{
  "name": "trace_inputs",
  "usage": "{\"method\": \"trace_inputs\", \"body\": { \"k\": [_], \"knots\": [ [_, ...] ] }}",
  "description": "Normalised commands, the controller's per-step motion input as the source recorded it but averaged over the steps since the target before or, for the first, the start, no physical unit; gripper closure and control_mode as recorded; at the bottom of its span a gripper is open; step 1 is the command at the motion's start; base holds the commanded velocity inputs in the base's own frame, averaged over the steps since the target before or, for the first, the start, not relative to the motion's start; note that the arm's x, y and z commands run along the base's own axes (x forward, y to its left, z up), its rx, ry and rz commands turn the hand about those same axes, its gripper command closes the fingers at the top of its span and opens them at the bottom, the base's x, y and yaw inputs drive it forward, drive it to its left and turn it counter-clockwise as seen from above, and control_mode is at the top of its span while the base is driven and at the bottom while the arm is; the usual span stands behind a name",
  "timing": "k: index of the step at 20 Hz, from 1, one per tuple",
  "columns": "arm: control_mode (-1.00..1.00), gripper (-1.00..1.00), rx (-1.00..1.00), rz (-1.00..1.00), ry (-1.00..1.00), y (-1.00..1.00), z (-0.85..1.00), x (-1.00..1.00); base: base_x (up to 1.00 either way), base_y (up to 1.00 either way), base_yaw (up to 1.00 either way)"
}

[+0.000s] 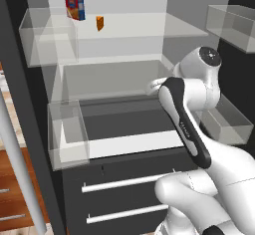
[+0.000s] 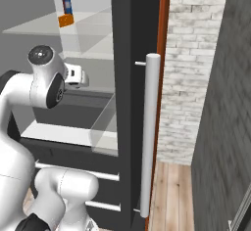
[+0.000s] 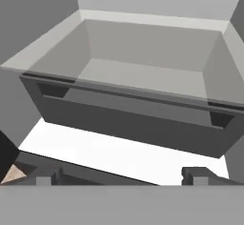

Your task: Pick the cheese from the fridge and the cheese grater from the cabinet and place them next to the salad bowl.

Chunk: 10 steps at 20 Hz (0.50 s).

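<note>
Open fridge (image 1: 35, 144), cheese (image 1: 100, 23) on the top shelf, claw (image 3: 121, 175) spread wide and empty.

The cheese sits on the clear upper shelf (image 1: 149, 27) beside a red-and-blue box (image 1: 74, 5), the two close but apart; in the right base view the cheese (image 2: 65, 20) lies just below the box (image 2: 66, 2); the clear door bins (image 1: 68, 139) hold nothing that shows; the hand view looks into a clear drawer (image 3: 143, 71), bare inside, with a dark front wall (image 3: 124, 119) and a white ledge (image 3: 105, 152) below it; the fingertips (image 3: 199, 175) stand far apart, gripping nothing; the hand is well below the cheese shelf; two dark drawers with silver bars (image 1: 127, 181) close the fridge's foot; a long door handle (image 2: 149, 132) stands right of the arm, brick wall (image 2: 188, 68) beyond.
</note>
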Motion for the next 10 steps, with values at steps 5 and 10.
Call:
{"method": "trace_inputs", "body": {
  "k": [5, 10],
  "knots": [
    [-1.0, -1.0, 0.01, -0.04, 0.03, 0.26, 0.33, -0.09, 0.0, 0.0, 0.0],
    [-1.0, -1.0, 0.07, -0.01, 0.01, 0.0, 0.26, -0.14, 0.0, 0.0, 0.0]
  ]
}}
